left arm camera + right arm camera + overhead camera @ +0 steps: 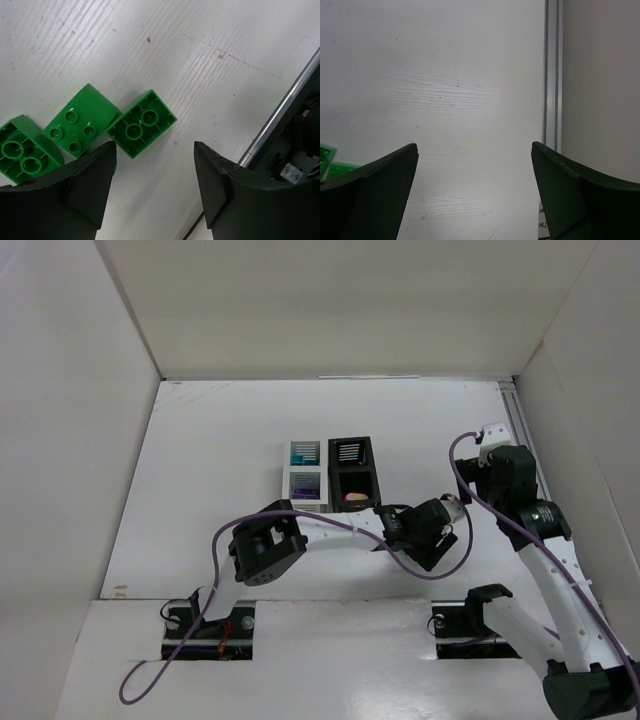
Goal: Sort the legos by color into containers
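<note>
Four green legos (141, 123), (80, 125), (22, 150) lie together on the white table, just ahead and left of my left gripper (155, 147), which is open and empty above them. In the top view the left gripper (450, 512) reaches right of the containers (330, 472); the arms hide the green legos there. My right gripper (474, 146) is open and empty over bare table, with green lego edges (330, 156) at the lower left. In the top view it (490, 445) is near the right wall. The near black bin (353, 490) holds a red-yellow piece.
White bins show teal (303, 453) and purple (306, 486) contents; the far black bin (351, 452) stands behind. A metal rail (552, 75) runs along the table's right edge (512, 410). Part of the right arm (295, 135) is close beside the left gripper. White walls enclose the table.
</note>
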You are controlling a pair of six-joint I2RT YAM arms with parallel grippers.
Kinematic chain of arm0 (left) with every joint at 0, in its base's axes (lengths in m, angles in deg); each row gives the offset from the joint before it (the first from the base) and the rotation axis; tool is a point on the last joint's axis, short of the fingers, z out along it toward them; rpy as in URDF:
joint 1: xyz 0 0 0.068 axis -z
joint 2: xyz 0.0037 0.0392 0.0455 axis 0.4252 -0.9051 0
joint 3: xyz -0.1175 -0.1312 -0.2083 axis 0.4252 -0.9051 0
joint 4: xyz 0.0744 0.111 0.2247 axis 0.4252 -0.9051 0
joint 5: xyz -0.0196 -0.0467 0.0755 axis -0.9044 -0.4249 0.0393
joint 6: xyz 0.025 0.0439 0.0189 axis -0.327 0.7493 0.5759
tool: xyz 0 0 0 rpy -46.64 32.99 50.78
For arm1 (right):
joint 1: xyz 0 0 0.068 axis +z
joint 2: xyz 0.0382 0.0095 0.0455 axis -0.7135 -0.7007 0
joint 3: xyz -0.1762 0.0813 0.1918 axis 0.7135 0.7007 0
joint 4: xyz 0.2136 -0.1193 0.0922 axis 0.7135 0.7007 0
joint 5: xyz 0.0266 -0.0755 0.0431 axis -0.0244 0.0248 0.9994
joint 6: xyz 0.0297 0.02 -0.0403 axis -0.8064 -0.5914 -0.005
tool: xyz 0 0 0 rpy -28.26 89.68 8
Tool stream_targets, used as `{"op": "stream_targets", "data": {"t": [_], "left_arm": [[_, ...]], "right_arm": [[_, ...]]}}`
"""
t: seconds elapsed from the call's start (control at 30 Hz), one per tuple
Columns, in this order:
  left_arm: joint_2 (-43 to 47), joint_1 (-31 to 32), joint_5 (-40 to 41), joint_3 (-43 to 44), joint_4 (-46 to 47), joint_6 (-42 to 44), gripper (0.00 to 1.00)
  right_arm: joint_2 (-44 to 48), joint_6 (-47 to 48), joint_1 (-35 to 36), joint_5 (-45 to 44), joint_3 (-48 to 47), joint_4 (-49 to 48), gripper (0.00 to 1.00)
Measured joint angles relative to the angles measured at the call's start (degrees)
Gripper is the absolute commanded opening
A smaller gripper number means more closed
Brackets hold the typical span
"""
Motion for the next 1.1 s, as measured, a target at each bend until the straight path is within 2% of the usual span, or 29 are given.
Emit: {"op": "stream_targets", "data": {"t": [0.2, 0.3, 0.33, 0.43, 0.47, 0.7, 0.73, 0.83, 0.97, 1.03, 1.1], "left_arm": [[-1.6, -0.4, 0.0, 0.1, -1.0, -0.1, 0.59], [-2.3, -0.4, -0.2, 0.5, -1.1, -0.1, 0.64], [-2.4, -0.5, -0.2, 0.9, -1.1, -0.1, 0.69], [-3.3, -0.5, -0.2, 2.0, -1.3, -0.3, 0.72], [-3.6, -0.5, 0.0, 2.4, -1.3, -0.3, 0.77], [-5.2, -0.5, 0.8, 5.0, -1.8, -1.8, 0.77], [-5.2, -0.5, 1.1, 5.1, -1.9, -2.3, 0.70], [-5.4, -0.5, 2.8, 5.2, -2.5, -4.2, 0.59], [-5.4, -0.4, 5.4, 5.2, -3.1, -6.3, 0.51], [-5.4, -0.1, 6.5, 5.2, -3.3, -7.1, 0.43], [-5.4, 0.1, 7.3, 5.2, -3.4, -7.8, 0.42]], "right_arm": [[1.1, 0.0, 0.0, -0.3, 0.0, 0.0, 1.00], [1.2, 0.0, 0.0, 0.0, 0.0, 0.0, 1.00], [1.2, 0.0, 0.0, 0.0, 0.0, 0.0, 1.00], [1.2, 0.0, 0.0, 0.1, 0.0, 0.0, 1.00], [1.2, 0.0, 0.0, 0.1, 0.0, 0.0, 1.00], [1.8, 0.0, 0.0, 0.1, 0.0, 0.0, 1.00], [1.9, 0.0, 0.0, 0.0, 0.0, 0.0, 1.00], [2.7, 0.0, 0.0, -0.4, 0.0, 0.0, 1.00], [3.9, 0.0, 0.0, -1.3, 0.0, 0.4, 1.00], [4.2, 0.0, 0.0, -1.7, 0.0, 0.5, 1.00], [4.5, 0.0, -0.1, -2.0, 0.0, 0.7, 1.00]]}}
